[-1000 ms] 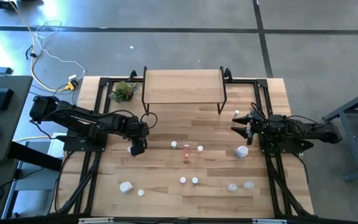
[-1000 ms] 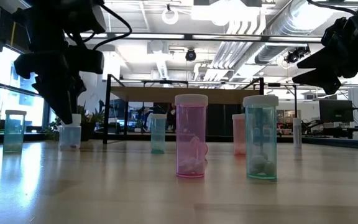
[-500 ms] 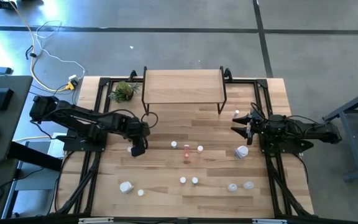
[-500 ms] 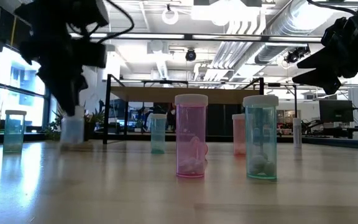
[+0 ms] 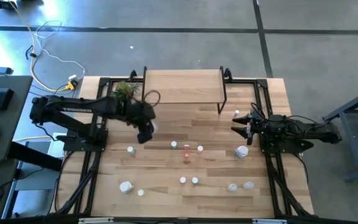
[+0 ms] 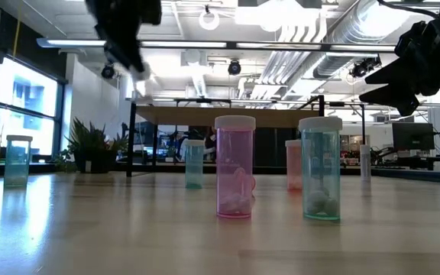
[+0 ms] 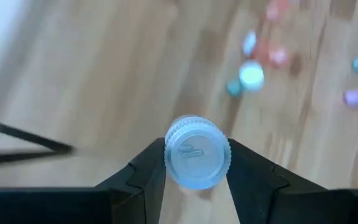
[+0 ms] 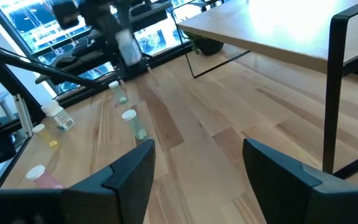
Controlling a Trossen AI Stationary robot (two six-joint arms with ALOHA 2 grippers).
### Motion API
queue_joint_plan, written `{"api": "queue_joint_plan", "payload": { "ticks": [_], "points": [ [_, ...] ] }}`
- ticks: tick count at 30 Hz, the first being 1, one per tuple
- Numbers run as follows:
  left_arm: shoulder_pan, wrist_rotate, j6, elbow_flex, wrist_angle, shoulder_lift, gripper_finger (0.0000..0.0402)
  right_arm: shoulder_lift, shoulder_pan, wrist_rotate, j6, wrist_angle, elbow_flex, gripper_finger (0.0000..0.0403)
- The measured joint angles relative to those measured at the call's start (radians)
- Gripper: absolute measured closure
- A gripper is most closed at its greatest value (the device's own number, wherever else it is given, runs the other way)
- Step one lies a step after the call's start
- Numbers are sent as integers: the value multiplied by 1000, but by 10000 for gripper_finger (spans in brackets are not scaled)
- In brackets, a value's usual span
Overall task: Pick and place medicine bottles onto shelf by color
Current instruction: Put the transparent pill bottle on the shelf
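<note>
My left gripper (image 5: 146,132) is shut on a small clear bottle with a pale ribbed cap (image 7: 197,151), high above the table, left of centre and near the shelf's left front leg. It also shows in the low view (image 6: 132,53) and the right wrist view (image 8: 120,37). The shelf (image 5: 182,87) stands on thin black legs at the table's far side, its board bare. My right gripper (image 5: 244,127) is open and empty over the table's right side. Several small bottles stand on their bases mid-table, among them a pink one (image 6: 234,176) and a teal one (image 6: 320,179). My left gripper pinches the bottle between its two fingers at the cap's ribbed sides (image 7: 169,155), one finger on each side. The fingers point down from above. The bottle is lifted clear of the table and hangs below the fingers, cap up.
A green plant (image 5: 123,91) stands left of the shelf. One white-capped bottle (image 5: 130,149) stands on the table near my left gripper. A larger white bottle (image 5: 242,151) stands near my right gripper. More bottles (image 5: 125,186) stand by the near edge.
My left gripper has risen from the table with the clear bottle and gone toward the far edge and somewhat right, toward the shelf. The bottle, which stood on the table a second ago, is now lifted clear.
</note>
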Motion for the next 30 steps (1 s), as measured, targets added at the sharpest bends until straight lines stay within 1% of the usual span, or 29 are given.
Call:
{"api": "queue_joint_plan", "payload": {
  "ticks": [8, 14, 20, 24, 27, 30],
  "points": [
    [167, -107, 144, 181, -41, 0, 267, 0, 0, 0, 0, 0, 0, 169],
    [324, -144, 224, 287, -41, 8, 267, 0, 0, 0, 0, 0, 0, 169],
    [473, -138, 233, 410, -69, 66, 266, 0, 0, 0, 0, 0, 0, 169],
    [553, -100, 233, 486, -144, 136, 266, 0, 0, 0, 0, 0, 0, 169],
    [591, -45, 211, 535, -187, 182, 266, 0, 0, 0, 0, 0, 0, 169],
    [612, -21, 204, 567, -204, 230, 266, 0, 0, 0, 0, 0, 0, 169]
  ]
}}
